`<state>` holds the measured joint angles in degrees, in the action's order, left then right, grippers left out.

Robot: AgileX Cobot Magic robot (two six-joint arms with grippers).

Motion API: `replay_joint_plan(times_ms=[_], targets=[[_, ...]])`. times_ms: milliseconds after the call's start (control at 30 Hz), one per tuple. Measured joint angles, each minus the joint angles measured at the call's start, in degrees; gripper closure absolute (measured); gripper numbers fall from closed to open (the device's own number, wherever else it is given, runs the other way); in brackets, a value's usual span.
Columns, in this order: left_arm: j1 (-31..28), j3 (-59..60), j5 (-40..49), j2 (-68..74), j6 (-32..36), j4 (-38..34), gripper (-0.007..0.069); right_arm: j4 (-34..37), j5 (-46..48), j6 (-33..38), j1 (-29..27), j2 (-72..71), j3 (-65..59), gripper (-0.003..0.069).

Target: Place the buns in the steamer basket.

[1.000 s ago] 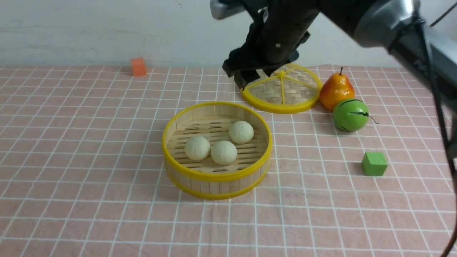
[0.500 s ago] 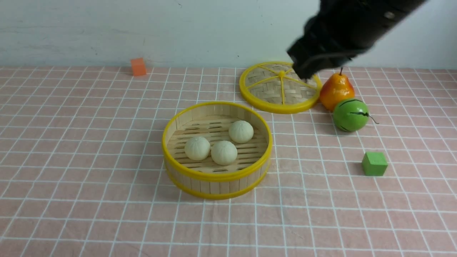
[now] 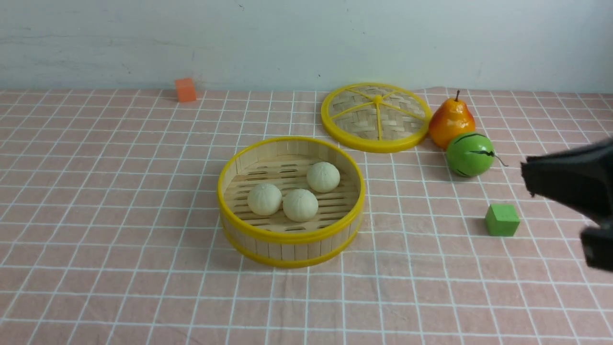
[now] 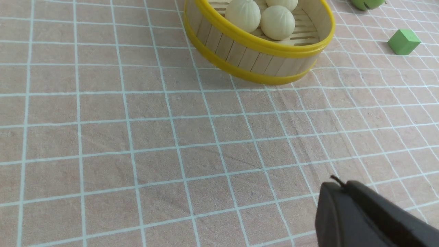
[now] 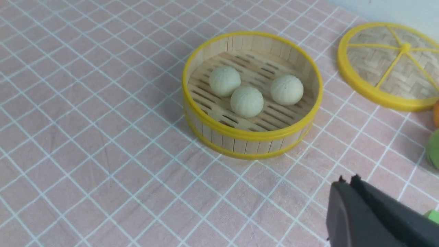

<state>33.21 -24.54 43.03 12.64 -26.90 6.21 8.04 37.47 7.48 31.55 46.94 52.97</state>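
Three cream-white buns [image 3: 264, 199] [image 3: 300, 204] [image 3: 323, 177] lie on the slatted floor of the steamer basket [image 3: 289, 238], which stands mid-table. The right wrist view shows the same buns [image 5: 224, 81] [image 5: 247, 102] [image 5: 286, 90] inside the basket [image 5: 252, 135]. My right gripper [image 3: 527, 178] is at the right edge of the front view, well apart from the basket. It is shut and empty, as the right wrist view [image 5: 346, 181] shows. The left gripper [image 4: 337, 187] is shut and empty over bare cloth, on the near side of the basket [image 4: 240, 55].
A flat woven lid [image 3: 376, 117] lies behind the basket to the right. Beside it are an orange pear [image 3: 451, 122] and a green striped fruit [image 3: 470, 154]. A green cube [image 3: 501, 220] sits near my right gripper. An orange cube [image 3: 185, 89] sits far back left.
My right arm has pulled away from above the lid, swinging right and toward the near side to the frame's right edge. Buns and basket have not moved.
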Motion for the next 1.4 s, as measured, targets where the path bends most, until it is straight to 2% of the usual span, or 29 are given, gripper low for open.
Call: replay_joint_plan(times_ms=[300,533,733,800,900,933,1033,1100,1167,1367,1400], targets=[[0.0,0.0,0.0,0.0,0.0,0.0,0.0608,0.0,1.4,0.0,0.0,-10.3,-10.2,0.0669],[0.0,0.0,0.0,0.0,0.0,0.0,0.0607,1.4,2.0,0.0,0.0,-11.5,-11.4,0.0669],[0.0,0.0,0.0,0.0,0.0,0.0,0.0607,2.6,-7.4,0.0,0.0,-12.8,-15.9,0.0669],[0.0,0.0,0.0,0.0,0.0,0.0,0.0605,3.0,-17.8,-0.7,-0.1,-15.9,-22.3,0.0669],[0.0,0.0,0.0,0.0,0.0,0.0,0.0605,3.2,-25.2,-2.2,-1.5,-19.5,-28.4,0.0669],[0.0,0.0,0.0,0.0,0.0,0.0,0.0603,3.2,-29.8,-3.8,-3.6,-22.7,-33.4,0.0669],[0.0,0.0,0.0,0.0,0.0,0.0,0.0603,3.2,-33.4,-7.5,-9.8,-29.3,-42.0,0.0669],[0.0,0.0,0.0,0.0,0.0,0.0,0.0603,3.2,-33.6,-8.6,-12.7,-32.2,-44.8,0.0669],[0.0,0.0,0.0,0.0,0.0,0.0,0.0603,1.4,-33.5,-11.4,-20.4,-38.7,-49.7,0.0669],[0.0,0.0,0.0,0.0,0.0,0.0,0.0596,-4.1,-29.3,-13.2,-31.4,-45.9,-54.0,0.0669],[0.0,0.0,0.0,0.0,0.0,0.0,0.0596,-4.1,-28.9,-13.2,-31.6,-46.1,-54.1,0.0669]])
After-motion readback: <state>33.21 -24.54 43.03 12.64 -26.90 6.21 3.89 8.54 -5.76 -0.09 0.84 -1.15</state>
